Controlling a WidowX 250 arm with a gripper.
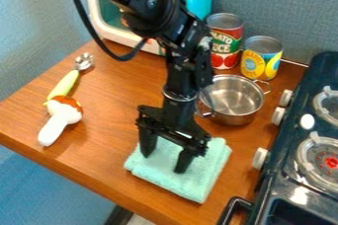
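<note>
While the pot (235,101) shows bare metal inside, wide-open fingers (184,161) over cloth (199,170) hold nothing.

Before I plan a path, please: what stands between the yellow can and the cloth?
The metal pot stands between the yellow can and the cloth, in the camera view.

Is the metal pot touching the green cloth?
Apart: in the camera view, a strip of brown wood shows between the pot and the cloth.

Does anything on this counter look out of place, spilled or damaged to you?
Nothing stands out: the pot, red can and yellow can stand upright, and the teal cloth lies flat beneath the open gripper.
</note>
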